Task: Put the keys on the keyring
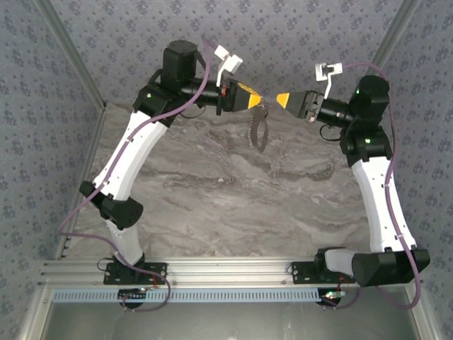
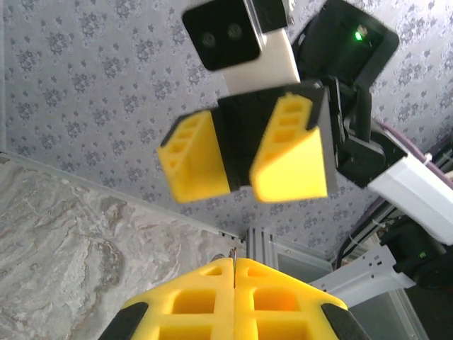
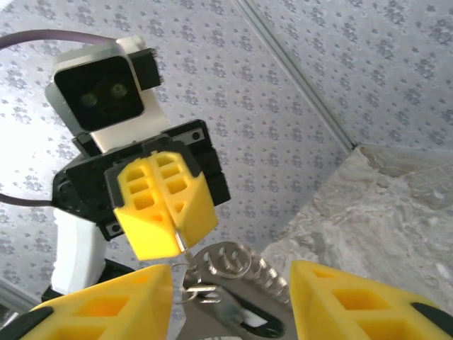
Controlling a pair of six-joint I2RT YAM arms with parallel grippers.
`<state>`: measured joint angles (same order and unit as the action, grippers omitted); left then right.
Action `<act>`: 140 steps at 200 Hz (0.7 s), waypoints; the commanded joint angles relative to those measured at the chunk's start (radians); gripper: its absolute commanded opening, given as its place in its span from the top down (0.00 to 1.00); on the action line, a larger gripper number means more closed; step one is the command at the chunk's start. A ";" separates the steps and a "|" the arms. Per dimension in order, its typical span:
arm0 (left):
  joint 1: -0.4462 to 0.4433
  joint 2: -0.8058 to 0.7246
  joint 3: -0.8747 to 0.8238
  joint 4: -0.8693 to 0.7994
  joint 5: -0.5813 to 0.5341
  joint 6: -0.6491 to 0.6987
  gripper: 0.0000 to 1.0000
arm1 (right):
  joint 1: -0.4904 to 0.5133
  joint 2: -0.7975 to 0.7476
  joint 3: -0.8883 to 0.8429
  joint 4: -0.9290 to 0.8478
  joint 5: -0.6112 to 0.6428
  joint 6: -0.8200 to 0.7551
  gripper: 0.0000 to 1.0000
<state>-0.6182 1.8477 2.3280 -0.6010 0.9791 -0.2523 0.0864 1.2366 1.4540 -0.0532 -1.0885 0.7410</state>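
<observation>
My left gripper (image 1: 256,103) is held high over the far middle of the table, shut on the top of the keyring (image 1: 257,129). The keyring is a grey chain-like loop that hangs straight down from the left gripper's fingertips. In the left wrist view the yellow jaws (image 2: 234,265) are pressed together on a thin metal sliver. My right gripper (image 1: 281,99) faces it tip to tip, a short gap away and open. In the right wrist view the keyring (image 3: 244,248) hangs between my spread right gripper (image 3: 230,301) and the left gripper (image 3: 175,241). I cannot pick out a separate dark key.
The grey marble table top (image 1: 212,191) lies well below both grippers. Patterned walls enclose it on the left, back and right. An aluminium rail (image 1: 226,273) carrying the arm bases runs along the near edge. A metal corner post (image 2: 260,244) stands behind the left jaws.
</observation>
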 commanded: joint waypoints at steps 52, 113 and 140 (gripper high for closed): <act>-0.008 -0.042 0.030 0.132 0.017 -0.076 1.00 | 0.068 -0.035 -0.075 0.155 0.037 0.074 0.41; -0.008 -0.048 0.030 0.145 0.017 -0.088 1.00 | 0.114 -0.013 -0.059 0.160 0.016 0.064 0.42; -0.009 -0.049 0.031 0.147 0.012 -0.089 1.00 | 0.134 -0.014 -0.063 0.159 -0.003 0.064 0.50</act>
<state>-0.6220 1.8477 2.3280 -0.5148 0.9802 -0.3283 0.2024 1.2221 1.3842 0.0803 -1.0615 0.8043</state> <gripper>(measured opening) 0.038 0.541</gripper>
